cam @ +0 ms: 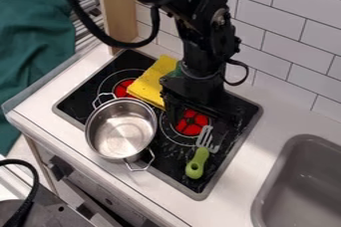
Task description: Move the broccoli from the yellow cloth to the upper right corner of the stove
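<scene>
Released at the end effector [200, 105], just right of the yellow cloth [152, 82]; looks to have the broccoli [176, 71] up and to its left, at the yellow cloth's upper right edge, partly hidden

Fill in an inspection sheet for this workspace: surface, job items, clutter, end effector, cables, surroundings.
Surface: black stove with red burner centres, set in a white counter.
Job's things: yellow cloth on the stove; dark green piece at its upper end, partly hidden by the arm, probably the broccoli.
Clutter: metal pot beside the cloth; utensil with green handle on the stove.
End effector: over the stove, right of the cloth; grasp released.
Cables: black cable looping beside the arm; another at lower left.
Surroundings: tiled wall, grey sink, green fabric.
People: nothing seen.
</scene>
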`<move>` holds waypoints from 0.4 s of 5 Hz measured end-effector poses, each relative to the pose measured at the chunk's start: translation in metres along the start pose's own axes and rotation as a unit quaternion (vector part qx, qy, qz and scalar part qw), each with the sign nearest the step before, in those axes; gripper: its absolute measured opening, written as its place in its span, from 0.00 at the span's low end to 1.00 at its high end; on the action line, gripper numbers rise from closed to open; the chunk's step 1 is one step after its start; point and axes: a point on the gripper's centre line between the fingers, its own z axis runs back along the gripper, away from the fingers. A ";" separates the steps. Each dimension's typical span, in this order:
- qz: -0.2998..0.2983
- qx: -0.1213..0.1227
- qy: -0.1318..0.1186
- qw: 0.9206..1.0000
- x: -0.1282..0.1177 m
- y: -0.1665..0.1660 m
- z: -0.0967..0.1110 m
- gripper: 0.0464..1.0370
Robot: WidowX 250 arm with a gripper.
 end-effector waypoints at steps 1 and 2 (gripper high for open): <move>-0.001 0.003 0.016 1.000 -0.005 0.001 -0.007 0.97; -0.011 0.006 0.002 1.000 0.013 -0.001 -0.005 0.97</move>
